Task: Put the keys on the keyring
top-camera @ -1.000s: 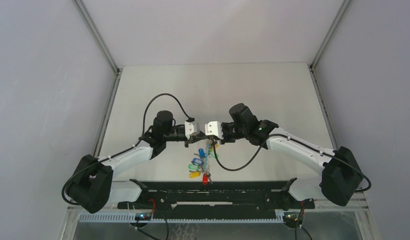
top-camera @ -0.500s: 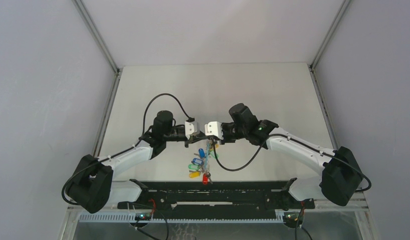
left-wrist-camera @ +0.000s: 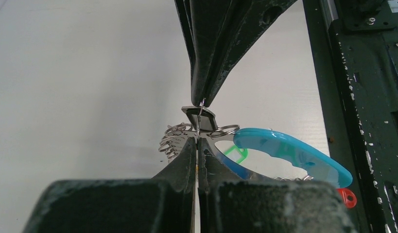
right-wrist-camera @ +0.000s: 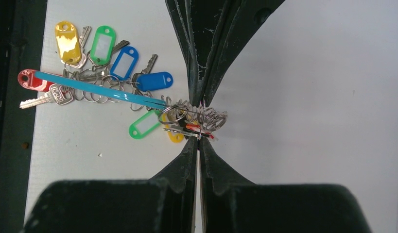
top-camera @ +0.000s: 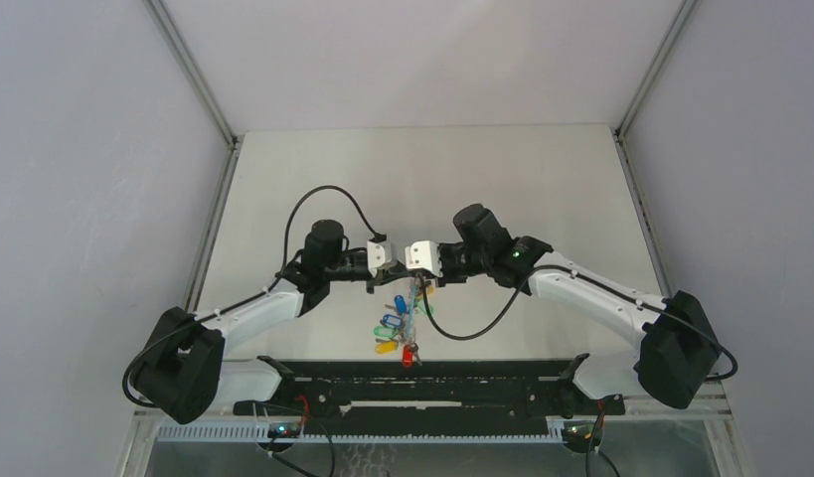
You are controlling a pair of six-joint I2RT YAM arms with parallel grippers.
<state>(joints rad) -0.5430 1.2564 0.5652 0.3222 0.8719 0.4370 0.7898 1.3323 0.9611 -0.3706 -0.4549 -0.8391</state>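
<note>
nothing differs from a second ago – arms, keys and keyring sit where they were in the top view.

the left claw (left-wrist-camera: 197, 144) and right claw (right-wrist-camera: 198, 141) meet tip to tip over the middle of the bench (top-camera: 432, 179). both are closed, and each pinches the same thin wire (left-wrist-camera: 200, 116) that runs straight from one pair of tips to the other. the wire sits in the silvery coil at one end of the keyring (right-wrist-camera: 99, 90). i cannot tell whether it belongs to the keyring or to a key's own small ring.

from the coil, the keyring's blue band runs edge-on toward the black rail (top-camera: 412, 376) at the near side. its far end is by a red tag, just beside the rail. the keys (right-wrist-camera: 124, 63) fan out on the bench along the band, with yellow, green and blue tags on one side and a green and a yellow one near the coil.

edges: the rail is close on the near side, and the right arm's cable (top-camera: 472, 333) loops low near the keys. the side walls stand well apart from both claws, and the widest stretch of bench lies beyond them, toward the far wall.
</note>
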